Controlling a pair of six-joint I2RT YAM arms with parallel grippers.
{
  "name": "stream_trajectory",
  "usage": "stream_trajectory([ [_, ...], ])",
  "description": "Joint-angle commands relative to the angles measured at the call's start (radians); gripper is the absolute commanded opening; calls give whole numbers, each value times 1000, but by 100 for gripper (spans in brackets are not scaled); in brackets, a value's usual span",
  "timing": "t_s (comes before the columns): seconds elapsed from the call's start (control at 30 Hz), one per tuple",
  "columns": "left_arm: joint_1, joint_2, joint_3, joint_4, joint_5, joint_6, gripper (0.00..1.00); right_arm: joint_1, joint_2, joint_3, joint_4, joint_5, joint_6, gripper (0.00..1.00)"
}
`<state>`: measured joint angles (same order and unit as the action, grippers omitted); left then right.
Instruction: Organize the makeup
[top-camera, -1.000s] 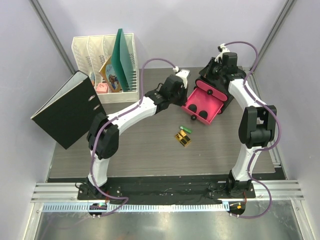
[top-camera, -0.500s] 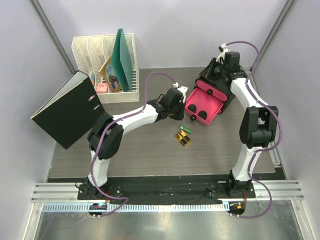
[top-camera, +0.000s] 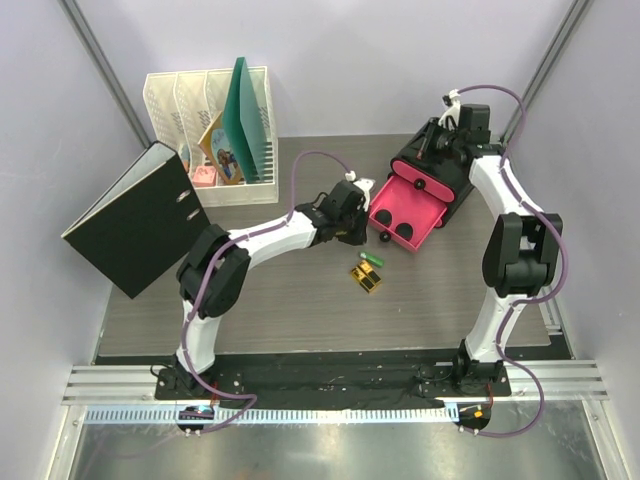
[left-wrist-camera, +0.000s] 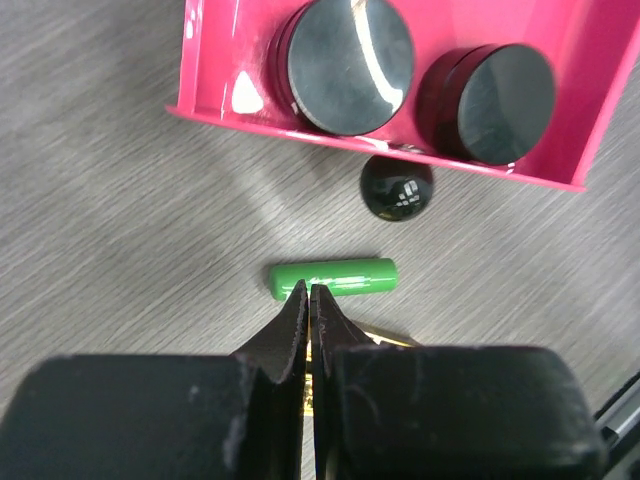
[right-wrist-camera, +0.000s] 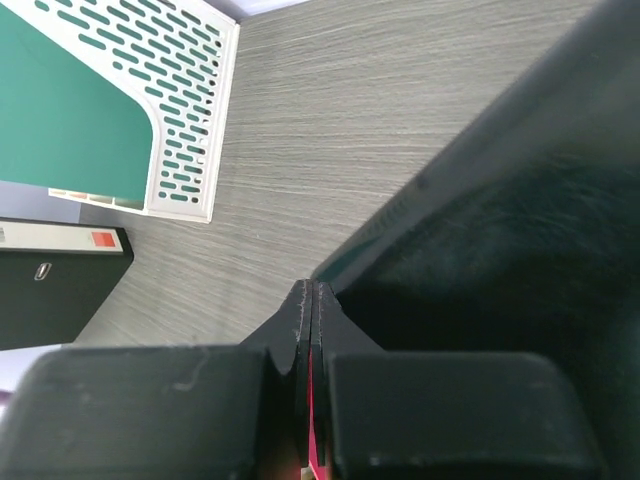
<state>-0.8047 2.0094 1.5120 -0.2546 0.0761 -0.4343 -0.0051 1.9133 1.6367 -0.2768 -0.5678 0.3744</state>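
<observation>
Your left end effector (left-wrist-camera: 309, 293) has its fingers pressed together and empty, tips at the lower edge of the small green tube (left-wrist-camera: 332, 277). The tube lies flat on the tabletop (left-wrist-camera: 110, 230), mid-frame, its print too faint to read. Upper frame: two black round jars (left-wrist-camera: 350, 62) in the pink drawer (left-wrist-camera: 222, 55). Top view: gold-and-black case (top-camera: 366, 278) just below the tube. Your right end effector (right-wrist-camera: 309, 295) is also closed, beside the black box (right-wrist-camera: 520, 250).

Two shiny black round jars (left-wrist-camera: 350, 62) sit side by side in the open pink drawer (left-wrist-camera: 225, 60). The small green tube (left-wrist-camera: 332, 277) lies flat on the tabletop (left-wrist-camera: 120, 220) just near of it, with the gold-and-black case (top-camera: 367, 277) right beside.
</observation>
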Motion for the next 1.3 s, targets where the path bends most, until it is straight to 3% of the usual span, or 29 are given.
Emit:
stream_trajectory([
  [0.0, -1, 23, -27, 72, 17, -3, 0, -32, -25, 32, -133, 34, 6, 1],
  [0.43, -2, 126, 54, 144, 63, -69, 0, -90, -69, 18, -160, 160, 14, 1],
  [0.77, -11, 180, 123, 205, 53, -121, 0, -110, -66, -106, -188, 302, -3, 1],
  [1.27, -22, 180, 180, 368, 56, -155, 0, -110, -37, -182, -196, 347, -22, 1],
])
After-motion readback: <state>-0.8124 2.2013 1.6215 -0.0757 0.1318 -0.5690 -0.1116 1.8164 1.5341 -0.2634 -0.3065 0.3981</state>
